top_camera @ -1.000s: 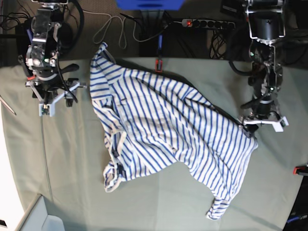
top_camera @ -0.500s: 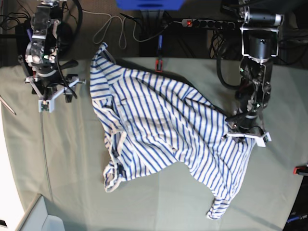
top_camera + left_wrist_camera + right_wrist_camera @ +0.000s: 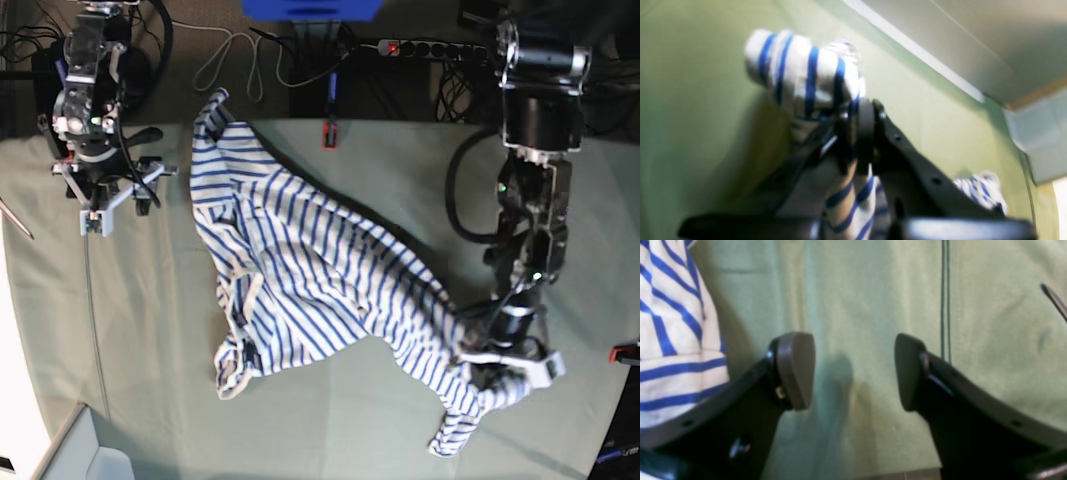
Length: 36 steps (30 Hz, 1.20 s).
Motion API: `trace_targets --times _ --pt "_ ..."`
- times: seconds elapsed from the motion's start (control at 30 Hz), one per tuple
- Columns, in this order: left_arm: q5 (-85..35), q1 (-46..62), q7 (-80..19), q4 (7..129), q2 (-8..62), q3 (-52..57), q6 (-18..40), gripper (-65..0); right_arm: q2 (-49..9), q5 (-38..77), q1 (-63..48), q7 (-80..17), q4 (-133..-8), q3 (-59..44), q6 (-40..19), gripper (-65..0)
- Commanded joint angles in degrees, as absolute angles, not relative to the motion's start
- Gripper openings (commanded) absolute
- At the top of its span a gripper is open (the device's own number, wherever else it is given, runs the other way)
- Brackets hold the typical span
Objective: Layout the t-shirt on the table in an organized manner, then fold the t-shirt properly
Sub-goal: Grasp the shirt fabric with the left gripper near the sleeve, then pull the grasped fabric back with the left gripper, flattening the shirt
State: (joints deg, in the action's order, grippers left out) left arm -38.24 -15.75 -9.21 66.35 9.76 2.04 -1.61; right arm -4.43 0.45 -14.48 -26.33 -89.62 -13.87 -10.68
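I see the left gripper (image 3: 507, 362) low over the near right part of the table, jaws clenched on a bunched edge of the soft white t-shirt with thin blue stripes (image 3: 320, 275). Left wrist view confirms it: the two dark pads are pressed together with striped cloth (image 3: 806, 80) pinched between them and a lump of it bulging above the tips; that view is blurred. A small striped end of the shirt lies just past that gripper toward the near edge.

The shirt lies crumpled across the middle of the wide table covered in pale grey-green cloth (image 3: 320, 430), running diagonally from the far left corner area down to the left gripper. Fabric is gathered into folds near the grip, and one sleeve is rolled up at the near left.

Farther back on the other side, the right gripper (image 3: 105, 205) hangs above bare table, just beside the shirt's far edge and not touching it. Right wrist view shows its jaws released and wide apart (image 3: 853, 371), nothing between them, only green cloth (image 3: 860, 290) below, with striped fabric (image 3: 670, 340) at the side.

A small red clamp (image 3: 328, 133) sits at the far table edge, another (image 3: 627, 352) at the right edge.
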Motion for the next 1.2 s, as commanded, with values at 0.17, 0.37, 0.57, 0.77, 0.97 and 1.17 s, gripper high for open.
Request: trace_targets --times 0.17,0.37,0.57,0.77,0.97,1.17 --pt "-38.4 -20.4 -7.9 61.7 9.5 -2.8 -0.7 -65.0 -4.9 0.7 -14.0 -25.2 -90.7 -14.1 -11.1 -26.2" --pt "-38.4 -26.7 -8.1 54.3 7.0 -3.4 -0.7 -65.0 -4.7 0.7 -14.0 -25.2 -90.6 -14.0 -11.1 -26.2" --pt "-38.5 -29.9 -8.2 49.8 6.5 -9.2 -0.7 -51.2 -4.6 0.7 -14.0 -25.2 -90.6 -14.0 -11.1 -26.2" --pt "-38.5 -26.4 -7.7 53.4 6.6 -10.2 -0.7 -30.5 -4.8 0.7 -14.0 -25.2 -90.6 -14.0 -11.1 -26.2" --pt "-38.5 -24.0 -7.7 58.0 8.2 -10.2 -0.7 -30.7 -4.6 0.7 -14.0 -25.2 -90.4 -13.9 -11.1 -26.2" --pt "-38.5 -24.0 -7.6 53.6 8.6 -10.2 -0.7 -30.7 -4.5 0.7 -14.0 -25.2 -90.3 -13.9 -11.1 -26.2"
